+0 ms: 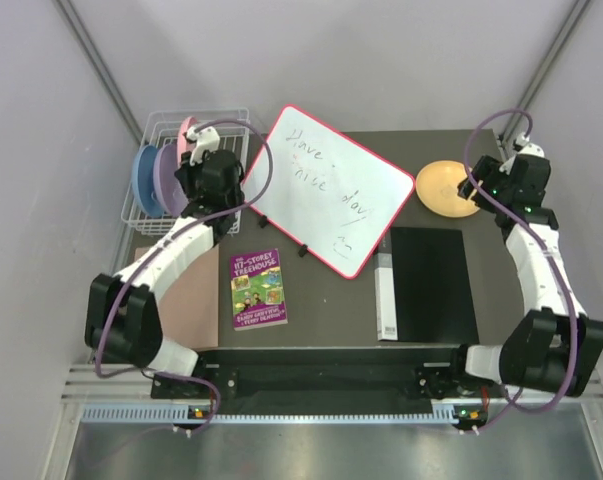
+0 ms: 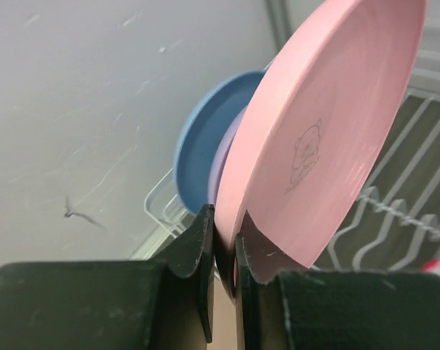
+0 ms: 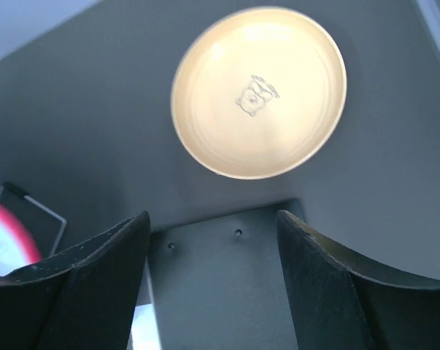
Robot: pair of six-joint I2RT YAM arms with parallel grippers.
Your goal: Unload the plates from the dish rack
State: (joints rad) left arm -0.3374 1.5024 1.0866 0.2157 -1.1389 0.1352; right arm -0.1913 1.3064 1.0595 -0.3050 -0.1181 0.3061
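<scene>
The white wire dish rack [image 1: 243,117] stands at the table's far left. The blue plate [image 1: 141,180] and the lavender plate [image 1: 164,178] stand upright in it. My left gripper [image 1: 193,148] is over the rack, shut on the rim of the pink plate [image 1: 186,134]. In the left wrist view the pink plate [image 2: 329,131] stands on edge between the fingertips [image 2: 201,237], with the lavender plate [image 2: 225,157], the blue plate [image 2: 205,142] and the rack [image 2: 395,211] behind. The yellow-orange plate [image 1: 443,187] lies flat at the far right. My right gripper [image 1: 511,165] is open and empty above it; the plate also shows in the right wrist view [image 3: 260,91].
A red-framed whiteboard [image 1: 326,185] lies tilted at the table's middle. A children's book [image 1: 257,288] lies near the front left beside a brown sheet [image 1: 191,300]. A black panel [image 1: 431,285] with a white box edge [image 1: 384,295] lies at the right.
</scene>
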